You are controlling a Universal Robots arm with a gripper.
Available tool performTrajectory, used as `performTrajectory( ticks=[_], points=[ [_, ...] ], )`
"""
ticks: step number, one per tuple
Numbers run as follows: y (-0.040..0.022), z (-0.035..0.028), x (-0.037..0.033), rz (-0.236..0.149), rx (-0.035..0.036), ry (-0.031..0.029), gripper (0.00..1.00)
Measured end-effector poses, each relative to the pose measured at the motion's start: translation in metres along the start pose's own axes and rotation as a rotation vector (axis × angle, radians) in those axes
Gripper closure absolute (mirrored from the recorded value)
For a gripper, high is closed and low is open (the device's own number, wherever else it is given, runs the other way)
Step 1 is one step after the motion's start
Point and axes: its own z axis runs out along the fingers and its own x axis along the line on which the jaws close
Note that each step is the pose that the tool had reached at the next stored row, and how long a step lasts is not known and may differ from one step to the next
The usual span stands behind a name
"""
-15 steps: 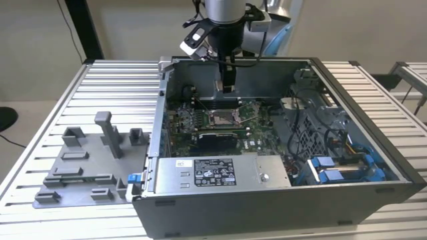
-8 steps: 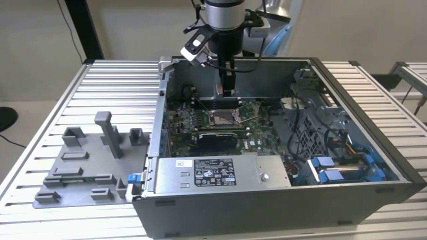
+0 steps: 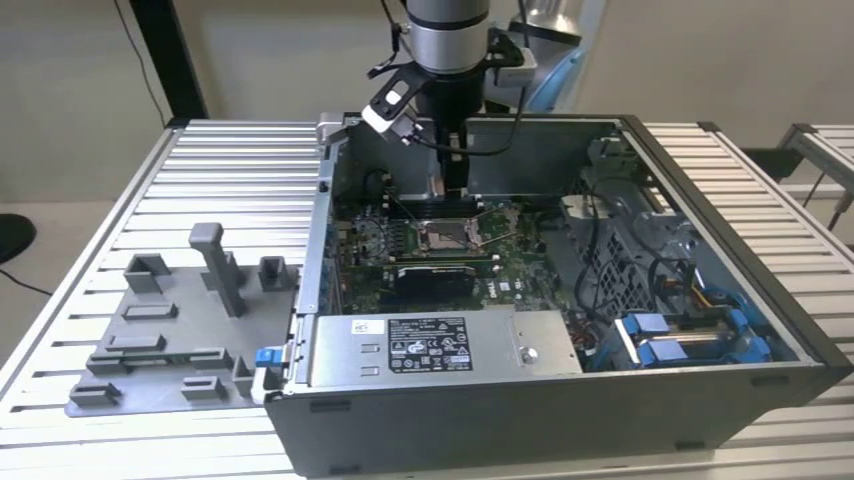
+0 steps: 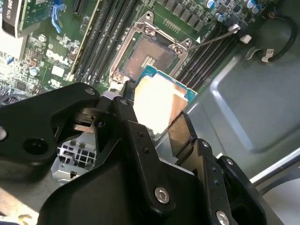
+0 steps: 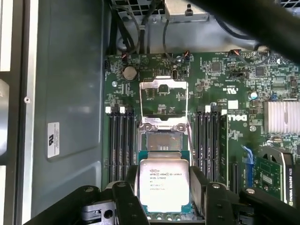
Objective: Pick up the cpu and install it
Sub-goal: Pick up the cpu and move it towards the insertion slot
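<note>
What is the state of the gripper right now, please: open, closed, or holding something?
The gripper is closed on the cpu, holding it by two opposite edges close to the open socket.

cpu (image 4: 157, 101) edges hidden, end effector (image 4: 152, 119) cropped

A plain, pale beige wall (image 3: 267, 50) closes off the back, evenly lit. A black upright post (image 3: 180, 55) stands before it. The ribbed aluminium bench (image 3: 200, 160) fills the middle. A second slatted bench (image 3: 821, 140) sits at the exterior view's right, with pale floor (image 3: 60, 220) at its left.
</note>
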Motion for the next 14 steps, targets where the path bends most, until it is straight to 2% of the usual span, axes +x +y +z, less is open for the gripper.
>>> performTrajectory(
  ticks=[7, 14],
  points=[
    [-0.0014, 0.0119, 0.0002, 0.002, 0.0004, -0.0001, 1.00],
    [-0.0024, 0.0210, 0.0017, 0.003, 0.0017, -0.0003, 1.00]
  ],
)
